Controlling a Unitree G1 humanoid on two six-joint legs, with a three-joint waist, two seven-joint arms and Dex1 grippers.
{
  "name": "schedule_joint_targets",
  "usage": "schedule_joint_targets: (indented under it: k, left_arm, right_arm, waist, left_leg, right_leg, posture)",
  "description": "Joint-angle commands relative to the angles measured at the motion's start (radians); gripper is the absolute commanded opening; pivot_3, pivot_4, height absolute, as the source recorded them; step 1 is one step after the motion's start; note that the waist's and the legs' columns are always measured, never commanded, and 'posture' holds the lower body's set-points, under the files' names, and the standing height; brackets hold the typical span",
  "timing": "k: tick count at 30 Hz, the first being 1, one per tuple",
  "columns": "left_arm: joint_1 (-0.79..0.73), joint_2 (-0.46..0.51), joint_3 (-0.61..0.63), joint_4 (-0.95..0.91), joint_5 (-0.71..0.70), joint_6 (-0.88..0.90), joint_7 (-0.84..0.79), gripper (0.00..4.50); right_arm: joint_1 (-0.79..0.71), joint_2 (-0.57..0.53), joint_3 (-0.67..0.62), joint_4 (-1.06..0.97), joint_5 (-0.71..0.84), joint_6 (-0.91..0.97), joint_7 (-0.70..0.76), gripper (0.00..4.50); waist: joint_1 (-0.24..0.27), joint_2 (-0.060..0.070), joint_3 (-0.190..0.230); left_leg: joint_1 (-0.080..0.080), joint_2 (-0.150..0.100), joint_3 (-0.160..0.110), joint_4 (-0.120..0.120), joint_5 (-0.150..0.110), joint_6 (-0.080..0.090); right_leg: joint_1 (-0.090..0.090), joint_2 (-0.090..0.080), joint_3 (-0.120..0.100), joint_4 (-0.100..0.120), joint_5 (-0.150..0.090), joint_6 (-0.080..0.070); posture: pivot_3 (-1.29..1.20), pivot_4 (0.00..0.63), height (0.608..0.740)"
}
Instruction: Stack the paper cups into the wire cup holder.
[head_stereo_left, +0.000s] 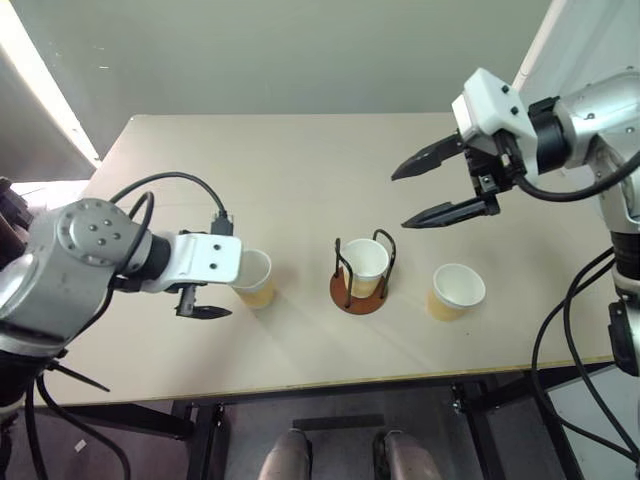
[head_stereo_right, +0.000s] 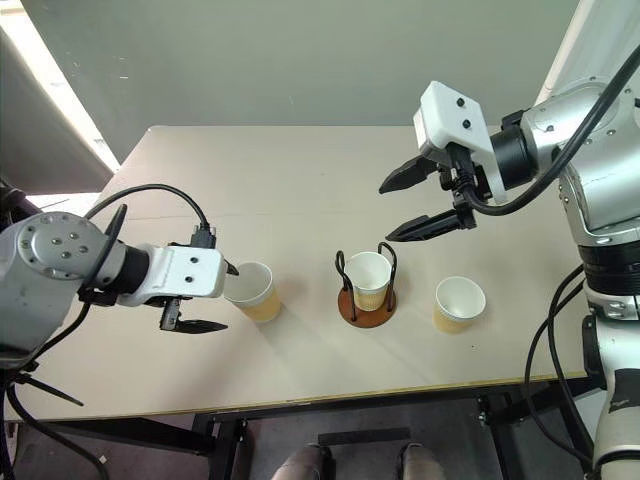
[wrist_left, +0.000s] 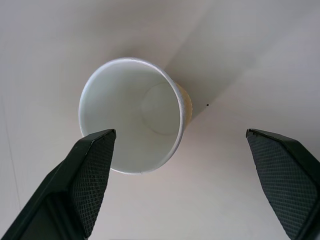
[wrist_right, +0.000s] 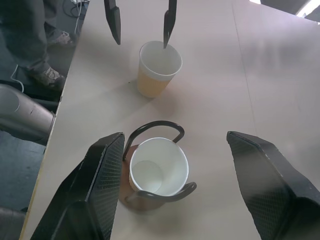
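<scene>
The left pincer (head_stereo_right: 205, 298) is spread wide astride an upright cup (head_stereo_right: 251, 290) near the desk's (head_stereo_right: 300, 180) front-left; one finger dips over its rim. The holder (head_stereo_right: 366, 295), one cup inside, stands beside it toward mid-front. The right pincer (head_stereo_right: 408, 205), spread and empty, hangs above; a third cup (head_stereo_right: 459, 303) stands toward front-right.

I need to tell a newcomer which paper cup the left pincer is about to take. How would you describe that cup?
On the beige table, three paper cups stand in a row near the front edge. The middle cup sits in the wire cup holder, and another cup stands free on the robot's right. The wanted cup is the leftmost one, standing free, with the open left pincer at its rim.
</scene>
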Motion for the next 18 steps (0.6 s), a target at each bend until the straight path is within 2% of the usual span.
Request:
schedule_joint_targets:
  k: [1,7,10,18]
  left_arm:
    - [-0.022,-0.024,-0.020,0.034,0.032,-0.029,0.014,4.50]
    - [-0.048,-0.082,-0.069,0.099,0.075,-0.070,0.013,4.50]
    - [-0.069,-0.112,-0.090,0.126,0.092,-0.091,0.011,3.94]
    - [-0.147,-0.147,-0.085,0.187,0.068,-0.119,-0.044,1.12]
  right_arm:
    - [-0.021,-0.005,-0.026,-0.021,0.016,0.005,-0.012,3.36]
    - [-0.015,-0.007,-0.026,-0.030,0.020,0.011,-0.020,3.36]
    - [-0.016,-0.009,-0.025,-0.030,0.021,0.012,-0.024,3.38]
    - [-0.016,-0.017,-0.023,-0.031,0.026,0.020,-0.017,3.38]
  waist:
    - [0.000,0.000,0.000]
    - [0.001,0.000,0.000]
    - [0.001,0.000,0.000]
    - [0.001,0.000,0.000]
  left_leg:
    - [0.000,0.000,0.000,0.000,0.000,0.000]
    - [0.000,0.000,0.000,0.000,0.000,0.000]
    - [0.000,0.000,0.000,0.000,0.000,0.000]
    - [0.000,0.000,0.000,0.000,0.000,0.000]
  right_leg:
    - [0.000,0.000,0.000,0.000,0.000,0.000]
    - [0.000,0.000,0.000,0.000,0.000,0.000]
    - [0.000,0.000,0.000,0.000,0.000,0.000]
    - [0.000,0.000,-0.001,0.000,0.000,0.000]
  posture:
    - [0.00,0.150,0.740]
    - [0.00,0.150,0.740]
    - [0.00,0.150,0.740]
    - [0.00,0.150,0.740]
